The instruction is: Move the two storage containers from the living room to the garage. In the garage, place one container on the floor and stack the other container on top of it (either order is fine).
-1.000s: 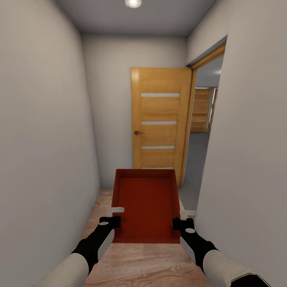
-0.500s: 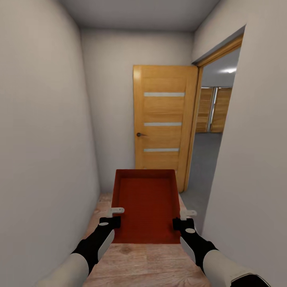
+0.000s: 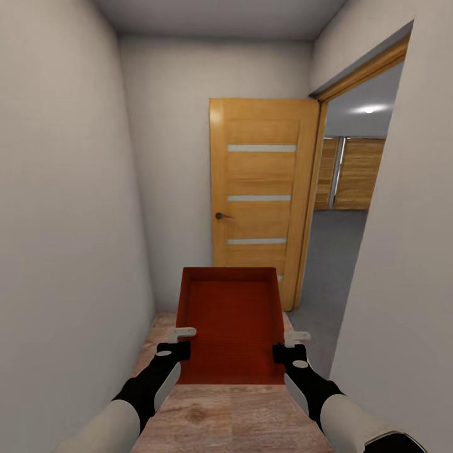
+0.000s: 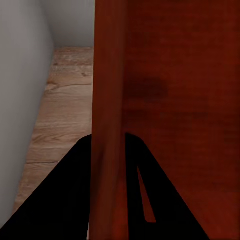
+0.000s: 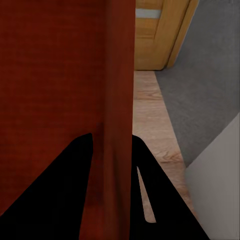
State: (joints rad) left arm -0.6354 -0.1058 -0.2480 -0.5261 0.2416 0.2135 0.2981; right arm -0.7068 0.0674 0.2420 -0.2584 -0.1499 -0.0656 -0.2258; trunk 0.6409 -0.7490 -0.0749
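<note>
I carry one orange-red storage container (image 3: 229, 324) level in front of me, above the light wood plank flooring of a narrow hallway. My left gripper (image 3: 178, 343) is shut on its left wall (image 4: 106, 125) near the close corner. On the opposite side, my right gripper (image 3: 284, 346) is shut on the right wall (image 5: 119, 100). In both wrist views the black fingers (image 4: 75, 190) (image 5: 150, 190) straddle the thin wall. Dark grey floor (image 3: 330, 251) shows through the doorway at right.
Pale walls close in on the left (image 3: 69, 220) and right (image 3: 409, 283). An open wooden door (image 3: 261, 195) with glass strips stands against the end wall. The doorway (image 3: 343, 207) at right opens to a room with wood-plank panels at its back.
The whole view has shifted: I have moved forward along the hallway, so the door and the right doorway look larger and nearer. The container sits the same between my grippers.
</note>
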